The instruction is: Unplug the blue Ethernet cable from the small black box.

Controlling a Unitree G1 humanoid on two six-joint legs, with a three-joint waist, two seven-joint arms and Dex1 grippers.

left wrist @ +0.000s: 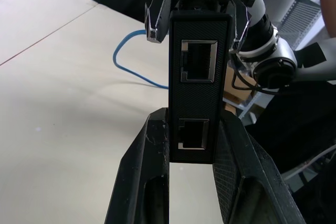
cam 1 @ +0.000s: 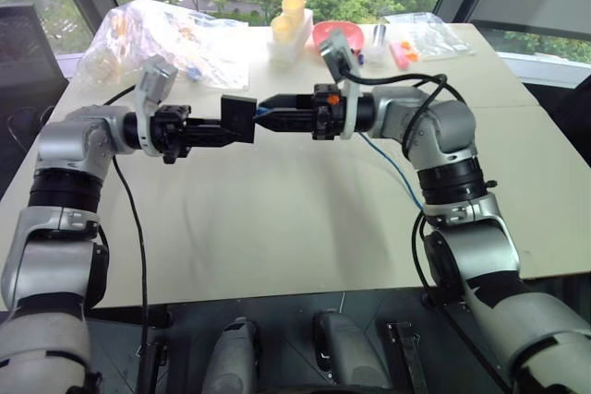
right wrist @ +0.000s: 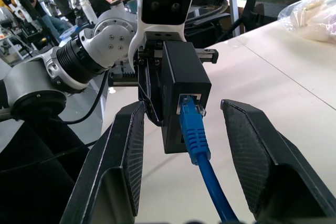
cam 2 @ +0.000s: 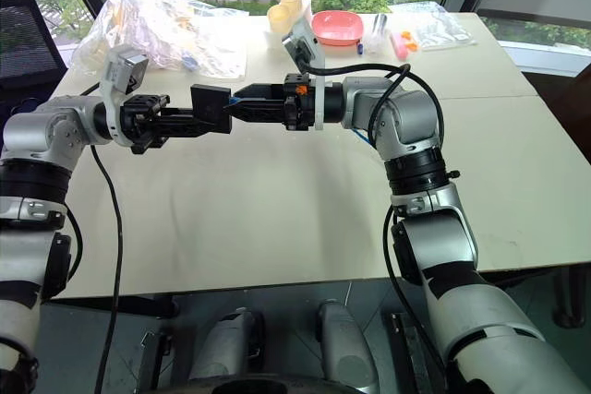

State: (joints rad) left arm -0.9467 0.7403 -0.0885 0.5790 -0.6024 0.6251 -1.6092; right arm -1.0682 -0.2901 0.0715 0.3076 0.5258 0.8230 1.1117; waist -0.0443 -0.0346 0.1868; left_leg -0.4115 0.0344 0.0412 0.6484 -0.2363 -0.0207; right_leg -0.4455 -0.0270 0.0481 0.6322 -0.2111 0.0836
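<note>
Blue Ethernet cable (right wrist: 195, 135) plugged into small black box (right wrist: 181, 90), box clamped between left fingers (left wrist: 152, 177), plug between spread right fingers (right wrist: 123, 153); risk of closing off-centre, missing the latch, dragging the box loose.

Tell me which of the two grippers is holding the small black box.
The left gripper: its fingers clamp the small black box. The right gripper stands open around the blue Ethernet cable, which is plugged into the box.

In the head views I can see only a sliver of the plug of the blue Ethernet cable (right wrist: 195, 132): the right gripper (cam 1: 263, 113) covers the rest. The cable's far end passes behind the right arm. The left gripper (left wrist: 191, 129) masks the small black box's (left wrist: 199, 85) lower sides.
</note>
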